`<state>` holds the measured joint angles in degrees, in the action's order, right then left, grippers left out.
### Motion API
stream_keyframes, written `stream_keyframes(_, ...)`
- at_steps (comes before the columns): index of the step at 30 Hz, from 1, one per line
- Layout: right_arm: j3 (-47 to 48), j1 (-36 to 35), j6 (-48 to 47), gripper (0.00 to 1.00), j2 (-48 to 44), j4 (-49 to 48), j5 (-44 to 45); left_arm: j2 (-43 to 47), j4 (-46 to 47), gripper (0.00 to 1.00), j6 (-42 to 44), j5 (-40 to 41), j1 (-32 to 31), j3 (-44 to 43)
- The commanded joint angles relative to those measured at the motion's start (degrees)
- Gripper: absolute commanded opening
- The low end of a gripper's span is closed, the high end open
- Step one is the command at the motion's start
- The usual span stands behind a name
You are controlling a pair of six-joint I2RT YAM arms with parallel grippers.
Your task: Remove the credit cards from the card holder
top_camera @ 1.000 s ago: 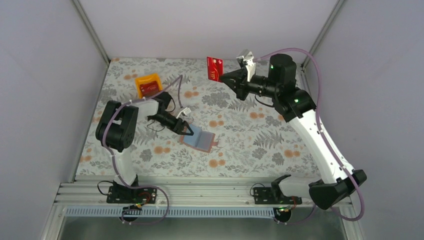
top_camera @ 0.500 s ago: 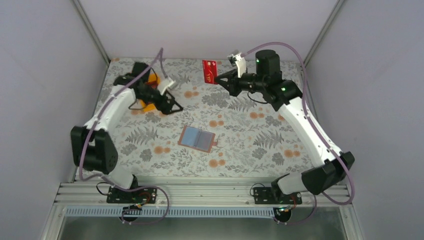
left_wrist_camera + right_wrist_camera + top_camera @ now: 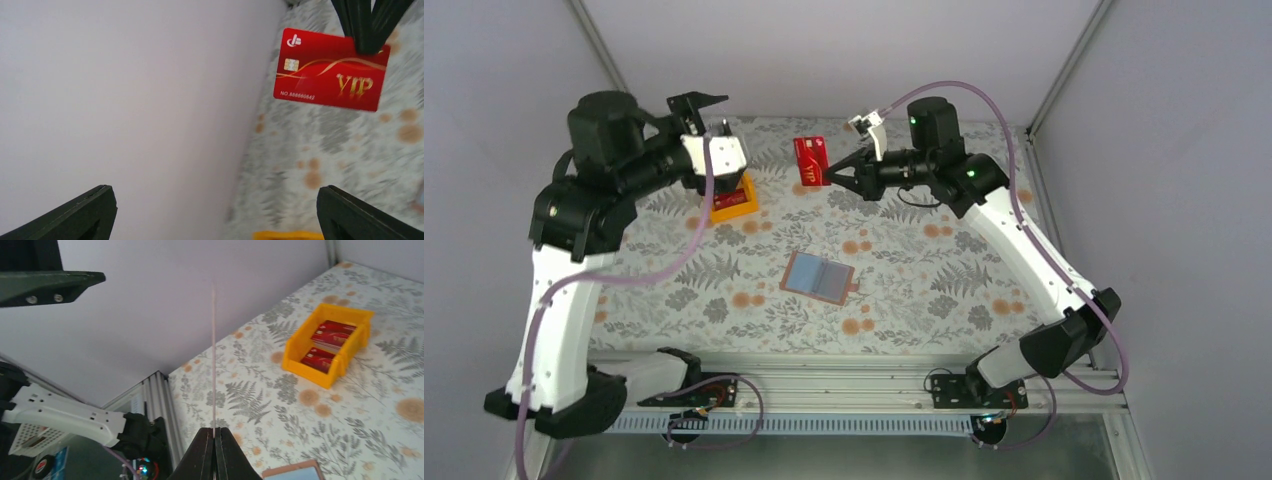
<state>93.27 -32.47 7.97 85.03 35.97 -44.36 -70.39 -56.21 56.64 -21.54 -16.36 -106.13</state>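
Observation:
The card holder (image 3: 821,279) lies open flat mid-table with its light blue lining up; its corner shows in the right wrist view (image 3: 292,473). My right gripper (image 3: 834,174) is shut on a red card (image 3: 810,161) and holds it upright in the air over the far part of the table. In the right wrist view the card (image 3: 213,355) shows edge-on above my shut gripper (image 3: 214,437). In the left wrist view its "VIP" face (image 3: 331,76) hangs from the right fingers (image 3: 364,25). My left gripper (image 3: 712,115) is raised, open and empty (image 3: 215,222), facing the card.
An orange tray (image 3: 734,203) stands at the far left of the flowered cloth and holds several red cards (image 3: 331,333); its rim also shows in the right wrist view (image 3: 305,370). Pale walls close in the back and both sides.
My left arm has lifted from the wallet, passed the tray, and risen high at the far left. My right gripper has carried the red card leftward towards it.

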Motion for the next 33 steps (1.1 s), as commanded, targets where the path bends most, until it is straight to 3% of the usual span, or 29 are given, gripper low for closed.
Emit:
stream_keyframes(1,2.4,-2.3,1.5,0.04,-0.5,1.6,-4.3,6.7,10.5,1.00,23.4,8.0,-2.5,5.4)
stream_keyframes(4,2.4,-4.0,2.0,0.04,-0.4,1.3,-4.8,14.0,20.6,1.00,40.8,8.7,-3.0,15.1)
stream_keyframes(9,3.7,-6.4,3.1,0.04,0.5,0.5,-5.5,28.5,54.5,1.00,74.2,1.0,-2.9,43.0)
stream_keyframes(11,4.2,-7.4,3.8,0.04,1.1,-0.5,-6.6,32.8,59.2,1.00,87.0,-4.7,-3.0,50.0)
stream_keyframes(15,6.6,-9.5,3.7,0.04,3.0,-0.5,-8.0,36.9,57.0,1.00,102.3,-15.5,-3.0,56.0)
stream_keyframes(21,9.2,-12.1,2.8,0.04,5.2,0.7,-10.2,38.3,54.0,0.94,103.0,-14.3,-2.9,58.7)
stream_keyframes(24,10.6,-13.0,2.1,0.04,6.3,2.1,-10.2,38.2,53.2,0.75,103.0,-15.5,-2.9,58.9)
stream_keyframes(29,12.4,-14.7,0.2,0.04,8.0,3.5,-10.6,38.2,49.7,0.54,103.0,-15.9,-3.0,58.1)
stream_keyframes(33,12.8,-15.4,-0.8,0.04,8.9,4.4,-10.9,38.2,48.9,0.26,103.0,-14.9,-2.9,57.6)
